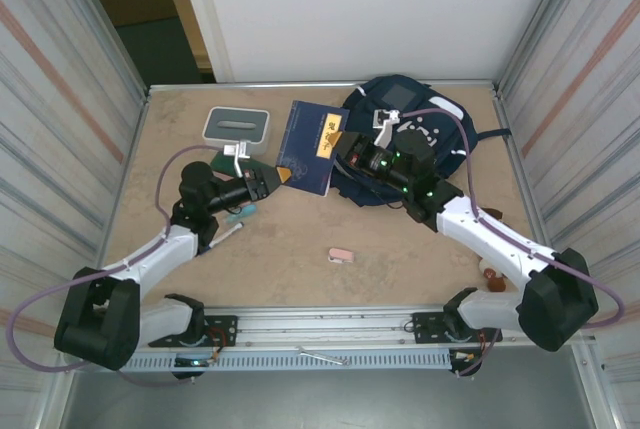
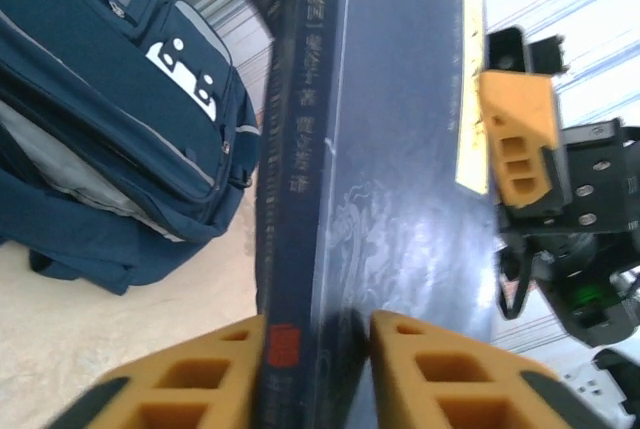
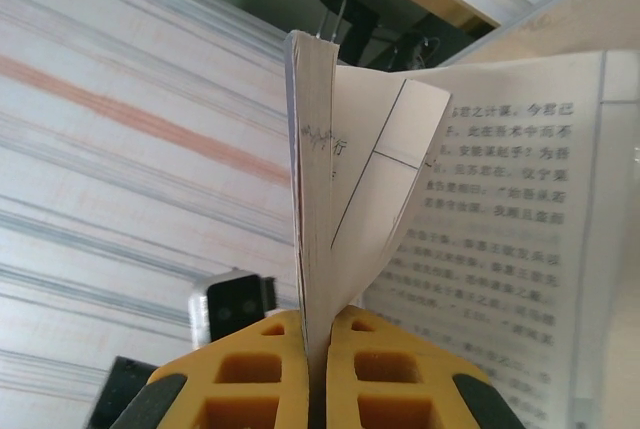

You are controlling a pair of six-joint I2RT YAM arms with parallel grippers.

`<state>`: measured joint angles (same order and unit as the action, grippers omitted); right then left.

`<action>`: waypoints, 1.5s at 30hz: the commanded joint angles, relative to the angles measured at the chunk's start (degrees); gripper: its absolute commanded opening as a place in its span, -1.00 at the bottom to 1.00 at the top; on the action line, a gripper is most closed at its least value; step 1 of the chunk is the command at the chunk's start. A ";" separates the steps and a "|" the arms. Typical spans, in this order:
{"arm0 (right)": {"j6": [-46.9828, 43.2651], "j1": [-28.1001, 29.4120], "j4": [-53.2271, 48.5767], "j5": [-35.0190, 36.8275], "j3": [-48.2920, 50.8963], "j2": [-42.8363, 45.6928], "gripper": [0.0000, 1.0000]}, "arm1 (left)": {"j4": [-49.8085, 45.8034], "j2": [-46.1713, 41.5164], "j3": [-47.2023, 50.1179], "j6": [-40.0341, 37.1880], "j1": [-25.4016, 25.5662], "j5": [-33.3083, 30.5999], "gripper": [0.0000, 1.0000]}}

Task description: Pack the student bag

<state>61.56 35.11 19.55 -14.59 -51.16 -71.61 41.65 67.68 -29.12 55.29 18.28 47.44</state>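
Note:
A navy-blue book (image 1: pixel 312 144) with a yellow label is held tilted above the table between both arms. My left gripper (image 1: pixel 284 177) is closing on its lower corner; in the left wrist view the spine (image 2: pixel 290 199) stands between that gripper's fingers. My right gripper (image 1: pixel 346 145) is shut on a few of the book's pages (image 3: pixel 345 199), pinched by it (image 3: pixel 320 327) while other printed pages (image 3: pixel 510 239) fan open. The student bag (image 1: pixel 425 119), a navy backpack, lies at the back right, partly hidden under my right arm, and shows again as the bag (image 2: pixel 110 119).
A small grey-and-white box (image 1: pixel 237 125) sits at the back left. A pink eraser (image 1: pixel 341 256) lies mid-table, and pens (image 1: pixel 236 217) lie by my left arm. Striped walls (image 1: pixel 70 99) close in both sides.

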 commanded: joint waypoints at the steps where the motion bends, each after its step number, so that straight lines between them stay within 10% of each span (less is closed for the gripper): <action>1: 1.23 -1.23 2.10 -1.17 0.59 -0.54 -1.00 | 2.63 -0.35 -1.16 -2.16 0.12 -0.15 -0.76; 4: -2.80 -3.25 -4.69 -0.12 0.53 -0.43 -0.93 | 0.14 -1.17 -0.76 -3.69 0.01 -1.13 -0.99; 9: -24.55 -8.21 -30.99 7.12 -5.22 -0.60 0.06 | -16.16 -5.20 -1.63 -10.80 -1.11 -7.03 -1.00; 19: -60.98 -5.43 -44.99 16.82 -14.52 -16.27 0.36 | -34.51 -9.16 -3.75 -18.24 -4.46 -13.53 -1.00; 31: -67.05 -4.36 -47.41 18.11 -29.40 -36.81 -0.14 | -39.45 -9.82 -4.89 -20.51 -5.01 -14.49 -1.00; 40: -67.08 -4.57 -49.26 15.07 -30.11 -34.77 -1.00 | -38.80 -8.09 -5.05 -19.97 -4.92 -10.85 -1.00; 45: -65.78 -5.78 -50.92 15.10 -31.55 -26.38 -1.00 | -37.92 -5.35 -7.35 -19.57 -2.72 -5.65 -1.00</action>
<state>-4.99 30.35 -28.27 0.82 -79.75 -105.25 1.28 61.23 -32.82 36.62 14.35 36.69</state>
